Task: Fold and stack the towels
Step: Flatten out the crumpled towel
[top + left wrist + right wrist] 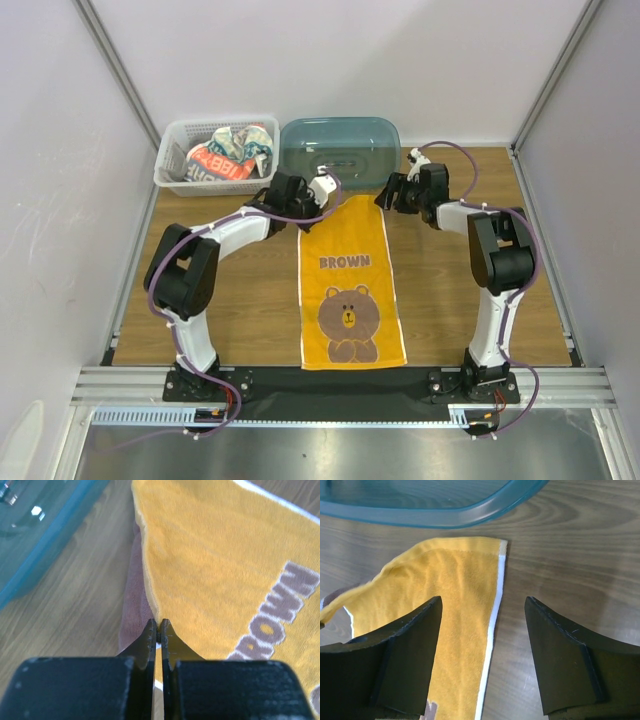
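The orange towel [350,250] runs lengthwise up the frame. The left fingers [149,642] pinch its upper-left corner, and the right fingers [410,650] gape wide astride its upper-right edge.

There is 1 flat orange-yellow cloth towel [350,290] with 1 brown bear and 1 brown word on it. There is 1 white plastic basket with holes [168,172]. In it sits 1 bunched pile of printed cloth [228,152]; how many towels make up that pile cannot be told. There is 1 see-through teal plastic tub [340,148]. There is 1 brown wooden table [250,300]. There are 2 white and black robot arms, the left arm [190,270] and the right arm [500,258]. There are 2 grippers, the left gripper [158,630] and the right gripper [482,602], each with 2 black fingers.
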